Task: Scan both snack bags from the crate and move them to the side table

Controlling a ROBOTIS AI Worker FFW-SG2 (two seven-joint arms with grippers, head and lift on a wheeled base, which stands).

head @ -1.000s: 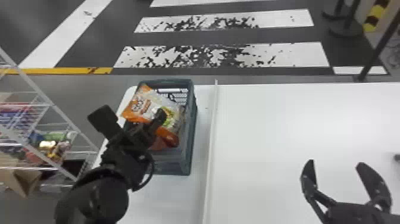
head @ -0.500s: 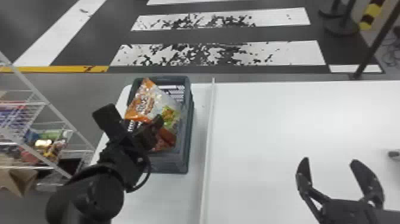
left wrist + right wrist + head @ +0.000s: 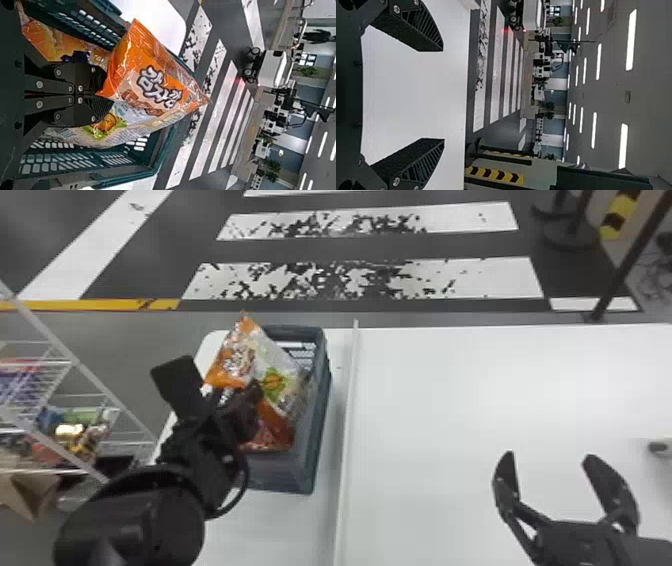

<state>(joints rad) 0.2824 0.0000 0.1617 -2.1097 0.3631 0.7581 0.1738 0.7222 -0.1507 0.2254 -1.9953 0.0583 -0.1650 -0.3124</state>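
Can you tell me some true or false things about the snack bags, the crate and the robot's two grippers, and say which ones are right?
1. The left gripper is pinching a snack bag. True.
2. The right gripper is squeezing a bag too. False: the right gripper is wide open, with nothing between its fingers.
3. Another bag is in the crate. True.
4. The crate is upside down. False: the crate's open top faces up.
5. The crate is on the robot's left side of the white strip. True.
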